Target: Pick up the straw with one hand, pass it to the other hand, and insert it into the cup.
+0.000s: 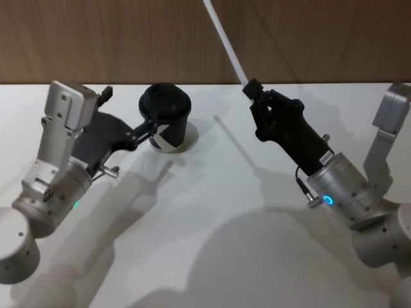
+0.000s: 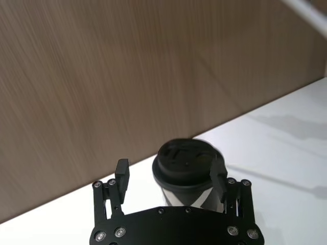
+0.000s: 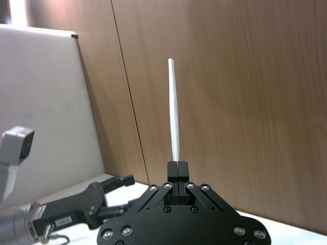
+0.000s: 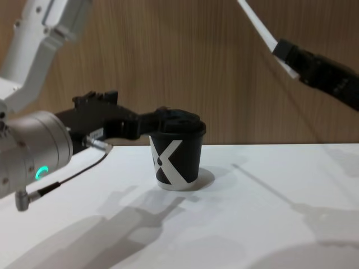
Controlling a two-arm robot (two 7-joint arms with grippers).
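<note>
The black cup (image 1: 168,131) with its black lid and white X mark (image 4: 175,158) stands upright at the back of the white table. My left gripper (image 1: 130,108) is open at lid height on the cup's left. In the left wrist view the lid (image 2: 186,162) sits just ahead of that gripper (image 2: 170,173), close to one fingertip (image 2: 218,176); I cannot tell whether they touch. My right gripper (image 1: 252,86) hangs in the air to the right of the cup, shut on the lower end of the white straw (image 1: 226,42). The straw (image 3: 174,117) slants up and back from the gripper (image 3: 177,166).
A brown wood-panel wall (image 1: 308,38) rises right behind the white table (image 1: 212,224). A thin cable (image 4: 73,174) loops under my left wrist. A pale board (image 3: 46,102) leans against the wall at the side. The front half of the table is bare.
</note>
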